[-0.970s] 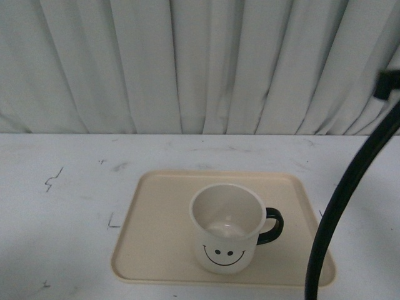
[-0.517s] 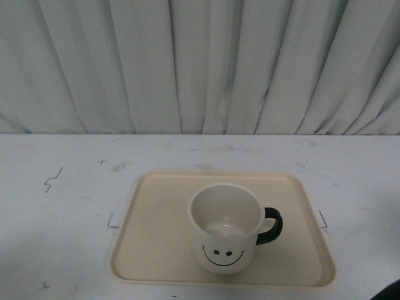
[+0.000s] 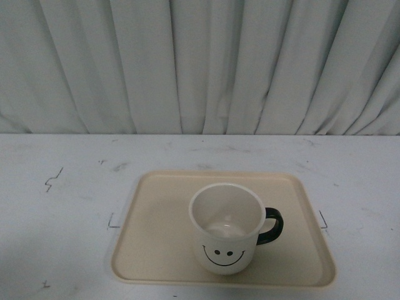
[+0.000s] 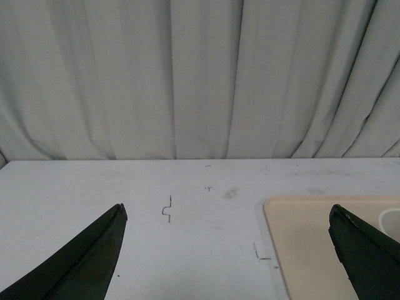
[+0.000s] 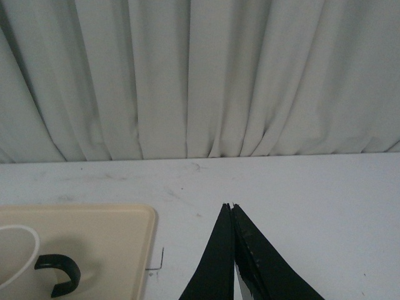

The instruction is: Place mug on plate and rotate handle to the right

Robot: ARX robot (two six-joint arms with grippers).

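1. At the far left of the scene, the white table is seen marked with small dark scuffs, and a pleated pale curtain is hung behind it across the whole width.
2. The left gripper is shown only in the left wrist view; its two dark fingers are spread wide apart, with bare tabletop between them and nothing held.
3. In that same view, a corner of the plate is seen between the fingers, nearer the one at the picture's right, and a sliver of the mug's rim is caught at the picture's edge.
4. In the front view, the plate is laid flat on the table, slightly right of centre and close to the near edge; small black corner marks are drawn on the table just beside its left and right sides.
5. The mug is stood upright on the plate, near its middle, with its open mouth up and the smiley face turned to the camera.
6. The handle is pointed to the right, over the plate's surface.
7. The right gripper is shown only in the right wrist view; its fingers are pressed together to a point, with nothing clamped between them, above bare table.
8. In that view the plate's corner, the mug's rim and the handle are seen well apart from the closed fingers.
9. Neither arm is seen in the front view.
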